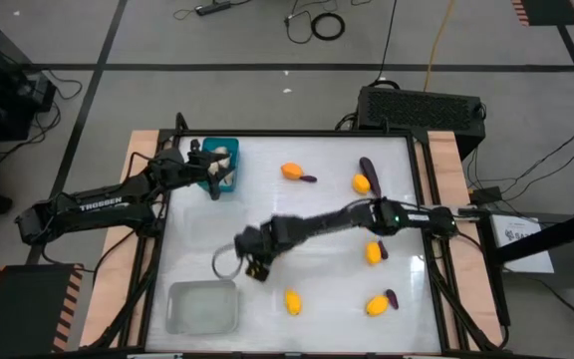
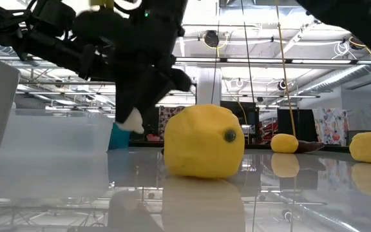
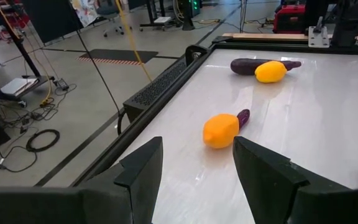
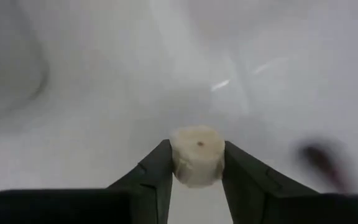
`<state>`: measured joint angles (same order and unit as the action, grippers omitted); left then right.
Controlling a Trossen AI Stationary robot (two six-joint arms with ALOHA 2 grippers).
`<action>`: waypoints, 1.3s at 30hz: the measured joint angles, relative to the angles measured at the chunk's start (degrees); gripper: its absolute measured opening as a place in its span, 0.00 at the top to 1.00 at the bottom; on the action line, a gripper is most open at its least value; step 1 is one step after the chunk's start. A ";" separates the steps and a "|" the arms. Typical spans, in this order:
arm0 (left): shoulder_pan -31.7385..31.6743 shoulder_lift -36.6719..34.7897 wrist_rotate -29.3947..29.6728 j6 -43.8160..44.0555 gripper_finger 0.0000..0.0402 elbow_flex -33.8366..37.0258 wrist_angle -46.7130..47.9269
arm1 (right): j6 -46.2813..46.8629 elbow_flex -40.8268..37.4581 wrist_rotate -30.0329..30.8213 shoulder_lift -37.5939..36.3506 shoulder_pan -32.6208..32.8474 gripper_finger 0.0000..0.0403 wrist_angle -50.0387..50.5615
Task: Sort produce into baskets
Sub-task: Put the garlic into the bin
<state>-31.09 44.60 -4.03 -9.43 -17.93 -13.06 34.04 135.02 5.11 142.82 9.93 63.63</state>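
Note:
My right gripper (image 1: 255, 267) reaches across to the table's middle left and is shut on a whitish garlic bulb (image 4: 196, 155). In the low view it hangs dark above the table (image 2: 134, 119). My left gripper (image 1: 217, 181) waits open beside the teal basket (image 1: 223, 150), with nothing between its fingers (image 3: 194, 155). The pale translucent basket (image 1: 202, 306) stands at the near left. Lemons (image 1: 292, 172) (image 1: 373, 252) (image 1: 292, 301) and slim purple eggplants (image 1: 367, 168) (image 1: 391, 297) lie on the white table. My right gripper pinches the garlic bulb's two opposite sides (image 4: 174, 163) between its two fingers. The fingers come from above, pointing steeply down. The bulb's flat round face with a small dark dot (image 4: 199, 144) shows between the fingertips. In the low view the bulb (image 2: 133, 121) hangs clear of the table.
A large lemon (image 2: 203, 142) lies close in the low view, with more lemons (image 2: 285, 143) behind it. A black box with cables (image 1: 422, 108) stands beyond the table's far right corner. The wooden table rim (image 1: 143, 150) runs along both sides.

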 joint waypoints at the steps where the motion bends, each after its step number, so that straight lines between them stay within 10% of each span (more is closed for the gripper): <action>1: 0.03 0.00 1.27 -0.02 0.49 0.00 -0.01 | -1.66 0.00 1.67 -0.54 -1.11 0.73 -0.74; 13: -0.07 -0.02 47.25 5.57 0.49 0.00 2.16 | -22.77 0.02 7.14 -0.52 -13.35 0.72 -30.39; 39: -5.33 0.75 47.50 5.66 0.49 0.04 3.33 | -26.86 -0.11 -2.30 6.45 -23.08 0.70 -47.43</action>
<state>-36.42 45.35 43.46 -3.77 -17.89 -9.73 7.18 134.92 2.81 149.27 -13.15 16.21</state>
